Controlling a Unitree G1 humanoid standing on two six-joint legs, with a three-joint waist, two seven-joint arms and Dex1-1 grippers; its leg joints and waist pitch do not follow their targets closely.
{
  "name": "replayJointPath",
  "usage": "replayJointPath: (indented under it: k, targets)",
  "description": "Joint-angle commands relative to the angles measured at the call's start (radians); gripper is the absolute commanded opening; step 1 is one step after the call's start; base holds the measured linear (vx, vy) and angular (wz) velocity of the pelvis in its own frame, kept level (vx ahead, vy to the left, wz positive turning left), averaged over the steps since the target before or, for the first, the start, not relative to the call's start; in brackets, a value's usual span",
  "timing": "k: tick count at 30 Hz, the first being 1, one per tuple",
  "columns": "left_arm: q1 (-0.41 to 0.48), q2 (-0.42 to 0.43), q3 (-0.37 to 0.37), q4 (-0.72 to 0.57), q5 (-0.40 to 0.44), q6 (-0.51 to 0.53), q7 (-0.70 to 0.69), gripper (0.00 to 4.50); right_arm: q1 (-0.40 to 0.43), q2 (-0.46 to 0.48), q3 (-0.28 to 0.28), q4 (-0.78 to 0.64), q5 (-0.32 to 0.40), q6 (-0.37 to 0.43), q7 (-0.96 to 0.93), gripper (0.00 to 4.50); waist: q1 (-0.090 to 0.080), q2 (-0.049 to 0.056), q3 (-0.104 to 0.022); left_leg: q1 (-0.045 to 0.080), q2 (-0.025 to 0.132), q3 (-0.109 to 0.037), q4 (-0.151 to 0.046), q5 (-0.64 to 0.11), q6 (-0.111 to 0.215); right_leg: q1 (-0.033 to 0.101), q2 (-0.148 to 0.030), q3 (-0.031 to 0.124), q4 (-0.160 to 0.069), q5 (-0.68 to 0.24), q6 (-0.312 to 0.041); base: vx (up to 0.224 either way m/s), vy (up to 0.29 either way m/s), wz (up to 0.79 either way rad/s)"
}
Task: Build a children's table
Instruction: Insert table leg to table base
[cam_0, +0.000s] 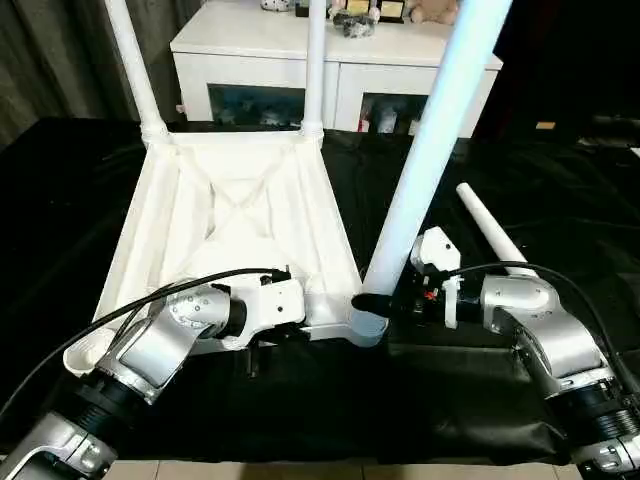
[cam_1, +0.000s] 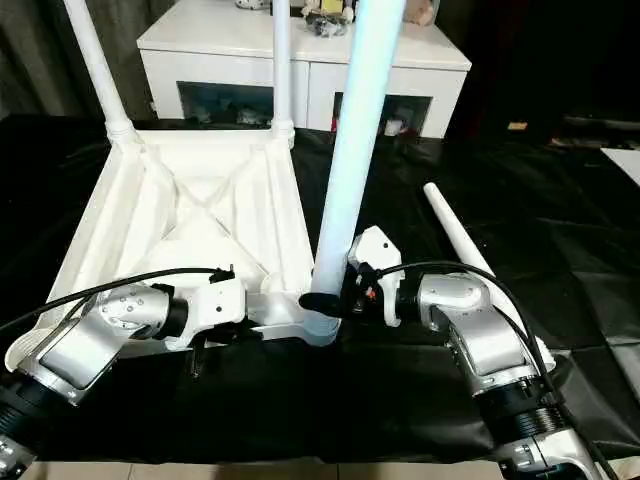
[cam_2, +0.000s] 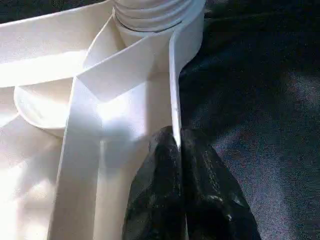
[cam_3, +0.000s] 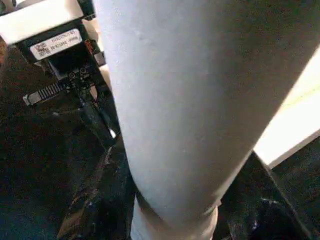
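Head view: children's table (cam_0: 235, 215) lies upside down on the black tabletop (cam_0: 560, 210), two far legs fitted.
Left wrist: left end effector (cam_2: 180, 150) pinches its near rim.
Right wrist: right end effector (cam_1: 325, 300) clamps third leg (cam_3: 190, 105) over near-right socket; next, seat it fully.

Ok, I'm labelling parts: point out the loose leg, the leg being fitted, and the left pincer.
loose leg (cam_0: 490, 232): left eye view, mid shaft.
leg being fitted (cam_0: 425, 165): left eye view, mid shaft.
left pincer (cam_2: 179, 150): left wrist view, fingertips on the rim.
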Motion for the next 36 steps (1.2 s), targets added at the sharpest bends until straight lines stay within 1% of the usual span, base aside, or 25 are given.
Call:
replayJointPath:
  k: [1, 3, 7, 10, 13, 14, 15, 16, 17, 18, 19, 20, 21, 22, 23, 24, 25, 26, 27, 28, 30, 32, 33, 35, 36]
  targets:
    - [-0.006, 0.024, 0.019, 0.01, 0.034, 0.004, 0.03, 0.0, 0.1, -0.033, 0.138, 0.119, -0.108, 0.095, 0.029, 1.84, -0.001, 0.013, -0.022, 0.0, 0.015, 0.0, -0.073, -0.358, -0.011, 0.018, -0.025, 0.028, -0.086, -0.229, -0.171, 0.0, 0.0, 0.0]
    - [-0.004, 0.028, 0.022, 0.009, 0.034, 0.003, 0.028, 0.0, 0.115, -0.025, 0.128, 0.131, -0.116, 0.075, -0.001, 1.84, -0.001, 0.018, -0.022, 0.002, 0.015, -0.001, -0.073, -0.36, -0.014, 0.017, -0.025, 0.028, -0.085, -0.214, -0.173, 0.0, 0.0, 0.0]
    - [-0.005, 0.027, 0.025, 0.014, 0.033, -0.004, 0.029, 0.0, 0.111, 0.004, 0.099, 0.153, -0.121, 0.058, -0.069, 1.84, -0.003, 0.018, -0.021, 0.002, 0.014, -0.001, -0.075, -0.377, -0.02, 0.016, -0.024, 0.027, -0.087, -0.231, -0.169, 0.0, 0.0, 0.0]
    - [-0.007, 0.018, 0.035, 0.026, 0.017, -0.015, 0.028, 0.0, 0.073, 0.064, 0.035, 0.214, -0.127, 0.05, -0.219, 1.84, -0.013, 0.018, -0.016, 0.001, 0.01, -0.01, -0.08, -0.462, -0.04, 0.009, -0.027, 0.025, -0.099, -0.371, -0.132, 0.0, 0.0, 0.0]
    - [-0.006, 0.014, 0.046, 0.034, 0.003, -0.012, 0.027, 0.0, 0.04, 0.104, -0.002, 0.259, -0.142, 0.052, -0.337, 1.84, -0.028, 0.018, -0.011, 0.006, 0.008, -0.019, -0.082, -0.535, -0.05, -0.004, -0.029, 0.021, -0.113, -0.5, -0.092, -0.041, -0.001, -0.04]
    - [-0.007, 0.007, 0.057, 0.043, -0.005, -0.005, 0.038, 0.0, 0.029, 0.117, -0.013, 0.275, -0.148, 0.051, -0.377, 1.84, -0.039, 0.019, -0.009, 0.001, 0.005, -0.025, -0.083, -0.557, -0.054, -0.003, -0.03, 0.016, -0.116, -0.552, -0.076, -0.065, 0.001, -0.07]
    - [-0.01, -0.01, 0.073, 0.051, -0.017, 0.023, 0.057, 0.0, 0.009, 0.141, -0.033, 0.304, -0.156, 0.056, -0.453, 1.84, -0.041, 0.022, -0.009, 0.002, 0.005, -0.029, -0.084, -0.569, -0.057, -0.004, -0.032, 0.014, -0.12, -0.572, -0.068, -0.07, 0.01, -0.12]
    - [-0.012, -0.021, 0.083, 0.055, -0.025, 0.043, 0.07, 0.0, -0.003, 0.157, -0.045, 0.323, -0.16, 0.059, -0.503, 1.84, -0.052, 0.025, -0.008, -0.001, 0.004, -0.037, -0.087, -0.594, -0.064, -0.002, -0.033, 0.008, -0.122, -0.592, -0.059, -0.073, 0.027, -0.17]
    - [-0.014, -0.027, 0.086, 0.053, -0.026, 0.057, 0.078, 0.0, -0.009, 0.162, -0.048, 0.332, -0.164, 0.058, -0.524, 1.84, -0.057, 0.027, -0.007, -0.001, 0.005, -0.041, -0.089, -0.609, -0.068, 0.0, -0.033, 0.003, -0.123, -0.594, -0.058, -0.073, 0.027, -0.17]
    - [-0.017, -0.041, 0.093, 0.048, -0.028, 0.09, 0.096, 0.0, -0.023, 0.176, -0.056, 0.353, -0.173, 0.057, -0.574, 1.84, -0.066, 0.03, -0.01, -0.007, 0.005, -0.05, -0.094, -0.623, -0.072, 0.011, -0.034, -0.004, -0.12, -0.566, -0.062, -0.072, 0.041, -0.22]
    - [-0.029, -0.097, 0.107, 0.014, -0.03, 0.201, 0.156, 0.0, -0.074, 0.221, -0.079, 0.434, -0.199, 0.042, -0.729, 1.84, -0.071, 0.038, -0.01, -0.003, 0.008, -0.053, -0.098, -0.646, -0.078, 0.011, -0.033, -0.01, -0.12, -0.521, -0.075, -0.063, 0.049, -0.22]
    - [-0.032, -0.111, 0.11, 0.006, -0.03, 0.225, 0.169, 0.0, -0.085, 0.231, -0.083, 0.452, -0.203, 0.038, -0.761, 1.84, -0.077, 0.039, -0.008, -0.004, 0.008, -0.055, -0.1, -0.654, -0.082, 0.011, -0.034, -0.014, -0.118, -0.496, -0.088, -0.063, 0.049, -0.22]
    - [-0.038, -0.149, 0.119, -0.007, -0.035, 0.271, 0.203, 0.0, -0.11, 0.253, -0.093, 0.49, -0.201, 0.035, -0.808, 1.84, -0.085, 0.043, -0.003, -0.002, 0.007, -0.059, -0.104, -0.698, -0.086, 0.011, -0.03, -0.025, -0.123, -0.493, -0.091, -0.06, 0.046, -0.19]
    - [-0.043, -0.183, 0.127, -0.015, -0.039, 0.31, 0.234, 0.0, -0.131, 0.27, -0.1, 0.522, -0.198, 0.03, -0.844, 1.84, -0.095, 0.041, -0.004, 0.004, 0.005, -0.06, -0.1, -0.717, -0.078, 0.012, -0.032, -0.03, -0.129, -0.485, -0.092, 0.0, 0.0, 0.0]
    - [-0.051, -0.228, 0.138, -0.02, -0.046, 0.356, 0.271, 0.0, -0.156, 0.288, -0.111, 0.561, -0.19, 0.021, -0.881, 1.84, -0.097, 0.044, -0.003, 0.006, 0.004, -0.059, -0.099, -0.72, -0.073, 0.012, -0.033, -0.031, -0.132, -0.477, -0.096, 0.0, 0.0, 0.0]
    - [-0.071, -0.3, 0.148, -0.011, -0.055, 0.396, 0.325, 0.0, -0.198, 0.317, -0.132, 0.624, -0.17, 0.011, -0.938, 1.84, -0.1, 0.041, -0.005, 0.007, 0.004, -0.058, -0.097, -0.714, -0.062, 0.012, -0.034, -0.032, -0.134, -0.462, -0.103, 0.0, 0.0, 0.0]
    - [-0.092, -0.359, 0.151, 0.004, -0.056, 0.419, 0.37, 0.0, -0.234, 0.337, -0.143, 0.675, -0.161, -0.002, -0.986, 1.84, -0.103, 0.034, -0.001, 0.012, 0.003, -0.055, -0.093, -0.713, -0.054, 0.005, -0.035, -0.034, -0.139, -0.471, -0.108, 0.0, 0.0, 0.0]
    - [-0.104, -0.389, 0.154, 0.015, -0.057, 0.425, 0.392, 0.0, -0.252, 0.347, -0.147, 0.701, -0.156, -0.008, -1.004, 1.84, -0.106, 0.038, 0.002, 0.017, 0.003, -0.054, -0.093, -0.728, -0.052, 0.001, -0.033, -0.037, -0.142, -0.481, -0.107, 0.0, 0.0, 0.0]
    - [-0.113, -0.411, 0.157, 0.023, -0.057, 0.43, 0.408, 0.0, -0.264, 0.354, -0.15, 0.719, -0.153, -0.013, -1.017, 1.84, -0.111, 0.036, 0.004, 0.024, -0.001, -0.053, -0.089, -0.744, -0.044, -0.003, -0.029, -0.047, -0.152, -0.505, -0.092, 0.0, 0.0, 0.0]
    - [-0.155, -0.486, 0.163, 0.064, -0.051, 0.436, 0.47, 0.0, -0.311, 0.379, -0.161, 0.787, -0.141, -0.027, -1.072, 1.84, -0.114, 0.028, 0.002, 0.018, -0.001, -0.054, -0.09, -0.735, -0.031, 0.011, -0.032, -0.054, -0.155, -0.5, -0.082, 0.0, 0.0, 0.0]
    - [-0.185, -0.512, 0.157, 0.098, -0.027, 0.427, 0.508, 0.0, -0.34, 0.391, -0.154, 0.827, -0.148, -0.038, -1.094, 1.84, -0.111, 0.037, 0.005, 0.009, 0.004, -0.055, -0.095, -0.722, -0.019, 0.025, -0.039, -0.062, -0.15, -0.463, -0.084, 0.0, 0.0, 0.0]
    - [-0.194, -0.513, 0.155, 0.108, -0.015, 0.426, 0.52, 0.0, -0.35, 0.395, -0.152, 0.84, -0.149, -0.043, -1.102, 1.84, -0.108, 0.033, 0.006, 0.012, 0.0, -0.049, -0.088, -0.702, -0.009, 0.019, -0.048, -0.063, -0.156, -0.479, -0.083, 0.0, 0.0, 0.0]
    - [-0.198, -0.511, 0.155, 0.113, -0.008, 0.422, 0.528, 0.0, -0.354, 0.397, -0.151, 0.844, -0.151, -0.045, -1.103, 1.84, -0.105, 0.03, 0.008, 0.016, -0.006, -0.043, -0.081, -0.67, -0.002, 0.011, -0.052, -0.063, -0.166, -0.516, -0.082, 0.0, 0.0, 0.0]
    - [-0.203, -0.5, 0.162, 0.115, 0.006, 0.427, 0.539, 0.0, -0.372, 0.403, -0.154, 0.874, -0.157, -0.064, -1.11, 1.84, -0.1, 0.029, 0.005, 0.009, -0.007, -0.041, -0.079, -0.615, 0.002, 0.013, -0.056, -0.061, -0.164, -0.52, -0.083, 0.0, 0.0, 0.0]
    - [-0.202, -0.486, 0.164, 0.116, 0.012, 0.428, 0.534, 0.0, -0.38, 0.405, -0.157, 0.89, -0.158, -0.074, -1.113, 1.84, -0.1, 0.031, 0.005, 0.001, -0.003, -0.043, -0.082, -0.595, -0.001, 0.017, -0.058, -0.059, -0.156, -0.492, -0.095, 0.0, 0.0, 0.0]
